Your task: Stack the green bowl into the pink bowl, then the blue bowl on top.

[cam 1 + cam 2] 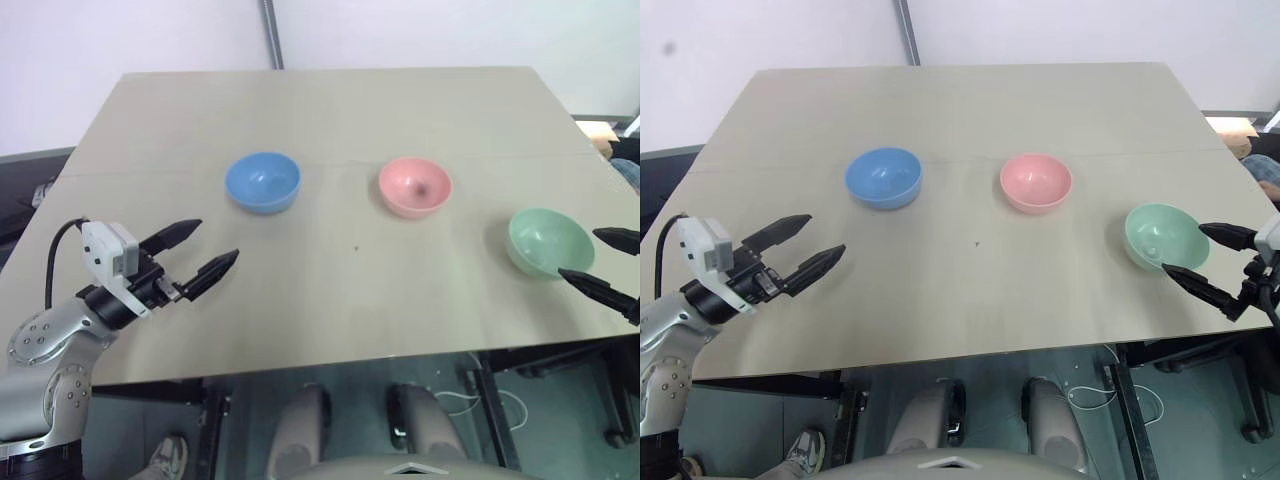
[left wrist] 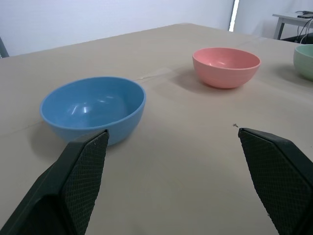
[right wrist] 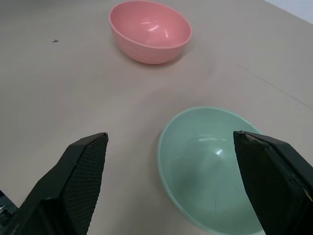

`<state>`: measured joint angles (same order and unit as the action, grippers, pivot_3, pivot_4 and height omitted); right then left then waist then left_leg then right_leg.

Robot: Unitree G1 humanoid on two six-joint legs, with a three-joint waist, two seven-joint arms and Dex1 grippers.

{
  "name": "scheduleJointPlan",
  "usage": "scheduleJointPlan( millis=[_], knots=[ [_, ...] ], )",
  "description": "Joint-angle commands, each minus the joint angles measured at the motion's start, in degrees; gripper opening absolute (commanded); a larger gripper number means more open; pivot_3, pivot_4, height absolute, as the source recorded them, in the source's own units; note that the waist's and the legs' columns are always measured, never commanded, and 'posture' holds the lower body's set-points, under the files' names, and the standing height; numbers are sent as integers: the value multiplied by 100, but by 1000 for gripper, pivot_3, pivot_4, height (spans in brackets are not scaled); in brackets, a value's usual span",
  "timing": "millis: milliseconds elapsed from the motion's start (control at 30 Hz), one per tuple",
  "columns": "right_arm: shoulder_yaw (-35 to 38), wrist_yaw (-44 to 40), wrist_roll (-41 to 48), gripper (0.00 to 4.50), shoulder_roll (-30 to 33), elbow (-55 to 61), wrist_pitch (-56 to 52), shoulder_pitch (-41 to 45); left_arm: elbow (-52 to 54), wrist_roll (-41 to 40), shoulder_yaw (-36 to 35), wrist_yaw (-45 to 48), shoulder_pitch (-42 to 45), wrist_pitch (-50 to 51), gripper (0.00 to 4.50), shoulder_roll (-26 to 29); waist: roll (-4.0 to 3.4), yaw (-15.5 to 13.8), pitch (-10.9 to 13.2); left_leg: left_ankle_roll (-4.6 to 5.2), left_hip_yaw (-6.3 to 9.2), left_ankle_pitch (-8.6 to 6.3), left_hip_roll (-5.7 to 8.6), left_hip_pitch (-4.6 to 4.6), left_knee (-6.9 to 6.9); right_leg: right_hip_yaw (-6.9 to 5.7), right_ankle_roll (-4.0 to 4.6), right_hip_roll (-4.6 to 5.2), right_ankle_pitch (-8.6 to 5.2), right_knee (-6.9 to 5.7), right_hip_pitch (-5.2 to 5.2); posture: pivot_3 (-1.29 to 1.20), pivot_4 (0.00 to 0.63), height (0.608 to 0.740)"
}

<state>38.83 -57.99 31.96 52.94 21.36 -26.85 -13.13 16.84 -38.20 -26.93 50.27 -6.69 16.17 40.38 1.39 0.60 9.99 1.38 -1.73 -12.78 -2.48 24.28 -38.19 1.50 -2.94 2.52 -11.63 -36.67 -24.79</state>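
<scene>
Three bowls stand apart in a row on the tan table (image 1: 330, 110): the blue bowl (image 1: 263, 182) at the left, the pink bowl (image 1: 415, 186) in the middle, the green bowl (image 1: 548, 241) at the right near the table's edge. My left gripper (image 1: 197, 250) hovers open over the table's front left, short of the blue bowl (image 2: 93, 107), holding nothing. My right gripper (image 1: 1206, 256) is open just right of the green bowl (image 3: 212, 164), fingers above its rim, nothing between them. The pink bowl (image 3: 149, 30) lies beyond.
The table's front edge (image 1: 330, 365) runs nearer to me than both grippers; its right edge is close to the green bowl. Black frame legs and a white cable (image 1: 490, 405) lie on the floor below at the right. A metal pole (image 1: 272, 32) rises behind the table.
</scene>
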Motion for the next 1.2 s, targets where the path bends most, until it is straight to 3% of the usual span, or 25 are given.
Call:
scheduleJointPlan(
  millis=[33, 533, 700, 800, 900, 1100, 1200],
  knots=[
    [185, 1, 41, 4457, 62, 104, 38, 19, 126, -72, -55, 74, 102, 31, 4500, 102, 0, 0, 0, 0, 0, 0, 0, 0, 0, 0, 0, 0, 0, 0, 0, 0, 150, 740],
    [-1110, 489, -219, 4457, -114, 332, 177, 814, 302, -2, 307, 134, 291, 73, 4500, 18, -1, 3, 1, 1, -1, 0, 7, 2, 0, 1, 0, 0, 0, -1, -2, 0, 150, 740],
    [-2638, 785, -943, 4457, -204, 155, 219, 1999, 294, -24, 565, 318, 457, 120, 4500, 93, -1, 26, 1, 1, -8, 0, 6, -4, -1, 2, 0, 1, 1, -2, -2, 0, 150, 740],
    [-3997, 883, -1791, 4457, -671, -699, 368, 3364, 187, 22, 727, 497, 662, -14, 4500, 62, -1, 43, 4, 1, -11, 0, 3, -7, 0, 0, 1, 0, 1, -4, -4, 0, 150, 740],
    [-4883, 751, -2445, 4457, -1175, -1819, 745, 4510, 161, -42, 754, 668, 773, -17, 4500, 95, -1, 70, 6, 1, -18, 1, 3, -8, 1, 4, 3, -3, 2, -7, -10, 0, 150, 740],
    [-5656, 503, -3225, 4457, -1789, -3835, 1808, 5636, 293, -158, 625, 1012, 579, 25, 4500, 220, 0, 3, 5, 2, -15, 2, 11, 57, 4, 3, 25, -6, 16, -4, -56, 0, 150, 740],
    [-5872, 302, -3521, 3636, -1907, -4637, 2197, 5976, 476, -388, 461, 1106, 368, 163, 4500, 252, 1, 12, 6, 3, -21, 1, 11, 57, 4, 6, 24, -4, 16, 0, -56, 0, 150, 740]
  ],
)
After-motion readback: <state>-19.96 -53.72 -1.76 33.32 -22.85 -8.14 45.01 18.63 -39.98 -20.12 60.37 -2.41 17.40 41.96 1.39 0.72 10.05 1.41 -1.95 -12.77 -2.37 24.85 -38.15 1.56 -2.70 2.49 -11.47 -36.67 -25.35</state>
